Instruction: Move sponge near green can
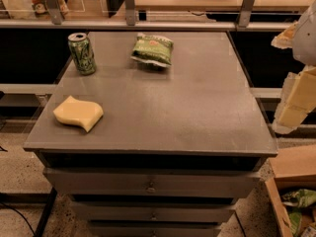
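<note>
Grey tabletop [197, 107], sponge [78, 113] front-left, far from jaws at right edge, opening unclear

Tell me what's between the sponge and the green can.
Nothing: bare tabletop separates sponge and green can in the camera view. The tool hangs beyond its right edge.

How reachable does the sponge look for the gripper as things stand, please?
Probably yes. The gripper hangs beyond the table's right edge, the sponge lies at front left, and nothing stands between them; the green can and snack bag sit farther back.
</note>
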You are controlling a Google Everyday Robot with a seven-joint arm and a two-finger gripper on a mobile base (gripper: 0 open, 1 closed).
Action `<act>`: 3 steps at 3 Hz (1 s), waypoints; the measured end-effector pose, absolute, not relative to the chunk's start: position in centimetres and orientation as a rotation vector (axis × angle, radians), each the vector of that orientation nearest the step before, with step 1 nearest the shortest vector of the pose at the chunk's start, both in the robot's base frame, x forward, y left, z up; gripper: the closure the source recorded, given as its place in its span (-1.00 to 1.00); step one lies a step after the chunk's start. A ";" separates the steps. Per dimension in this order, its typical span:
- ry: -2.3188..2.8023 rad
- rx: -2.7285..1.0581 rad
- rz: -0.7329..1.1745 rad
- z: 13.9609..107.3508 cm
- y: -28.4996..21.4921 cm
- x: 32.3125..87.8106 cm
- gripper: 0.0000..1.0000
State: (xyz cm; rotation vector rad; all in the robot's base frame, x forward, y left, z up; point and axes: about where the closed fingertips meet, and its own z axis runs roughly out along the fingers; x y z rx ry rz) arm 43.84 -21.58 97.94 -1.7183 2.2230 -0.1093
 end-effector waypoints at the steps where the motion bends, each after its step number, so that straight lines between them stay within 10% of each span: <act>1: 2.223 -1.718 -0.109 97.9 -21.6 43.8 -1.00; 3: 2.091 -1.682 0.193 95.3 -16.2 47.4 -1.00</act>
